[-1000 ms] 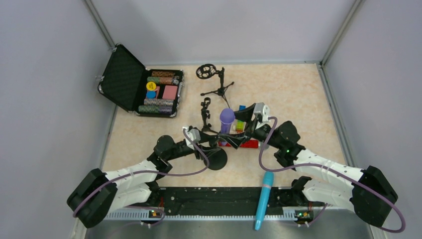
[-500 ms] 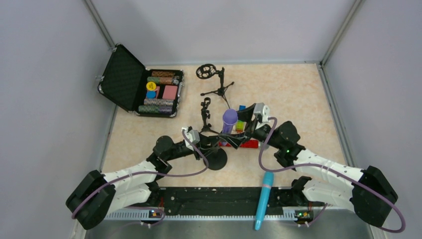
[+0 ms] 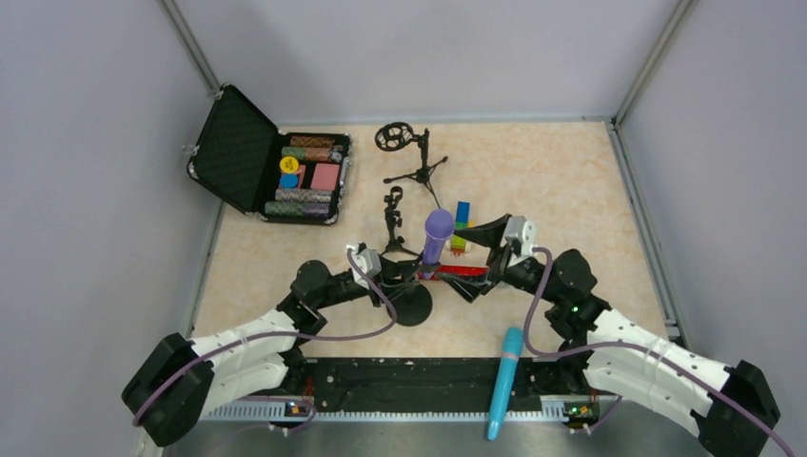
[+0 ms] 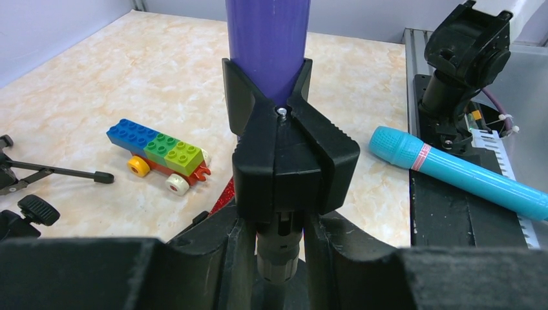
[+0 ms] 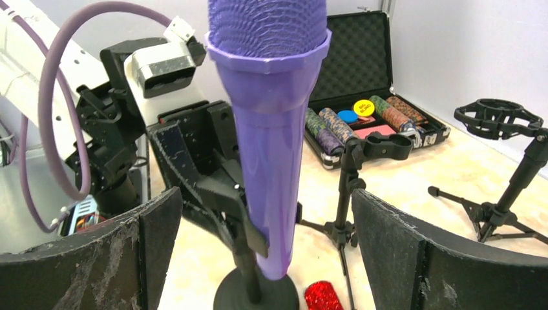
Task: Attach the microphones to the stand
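While upright in stand (image 4: 294, 155), purple microphone (image 5: 271, 129) free inside spread right hand (image 5: 266, 197).

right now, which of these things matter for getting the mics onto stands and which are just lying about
For the job: purple microphone, round-base stand clipping it, cyan microphone, red microphone, small tripod stand, shock-mount stand.

Just lying about: poker chip case, toy block car.

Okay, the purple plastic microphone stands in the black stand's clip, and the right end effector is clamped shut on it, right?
No: the right end effector is open, its jaws wide apart either side of the purple plastic microphone. The right wrist view shows it.
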{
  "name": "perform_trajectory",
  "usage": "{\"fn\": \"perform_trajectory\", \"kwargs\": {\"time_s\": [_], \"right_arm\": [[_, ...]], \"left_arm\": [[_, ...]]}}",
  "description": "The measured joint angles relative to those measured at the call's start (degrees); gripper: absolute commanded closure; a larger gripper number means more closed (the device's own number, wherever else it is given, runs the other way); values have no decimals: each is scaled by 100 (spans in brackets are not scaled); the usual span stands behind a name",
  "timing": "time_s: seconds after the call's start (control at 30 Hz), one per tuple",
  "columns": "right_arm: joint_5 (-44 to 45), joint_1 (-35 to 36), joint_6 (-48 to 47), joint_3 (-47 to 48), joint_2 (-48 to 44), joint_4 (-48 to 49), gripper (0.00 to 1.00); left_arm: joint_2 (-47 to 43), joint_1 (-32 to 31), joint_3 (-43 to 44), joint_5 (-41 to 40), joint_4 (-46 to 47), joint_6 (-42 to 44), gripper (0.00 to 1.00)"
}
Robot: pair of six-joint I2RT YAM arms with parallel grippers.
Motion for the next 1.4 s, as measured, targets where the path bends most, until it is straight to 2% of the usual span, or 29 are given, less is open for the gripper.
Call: {"fn": "perform_trajectory", "kwargs": {"time_s": [0.2,0.4,0.57,1.03,1.4], "right_arm": [[-85,0,-140,-195,-807,-835,1],[-120,2,-87,-673,-1099,-1084,1],[-234,0,24,-782,-844,-986,3],[-704,9,448,-916,308,442,6],[-704,361,105,-909,791,767,9]], "left_arm": [[-273,0,0,-107,-332,74,100],[-525,0,4,-131,-629,107,100],[-717,0,164,-111,-979,103,100],[-916,-35,789,70,-1193,-269,100],[-573,-664,1690,103,-1447,-144,100]]}}
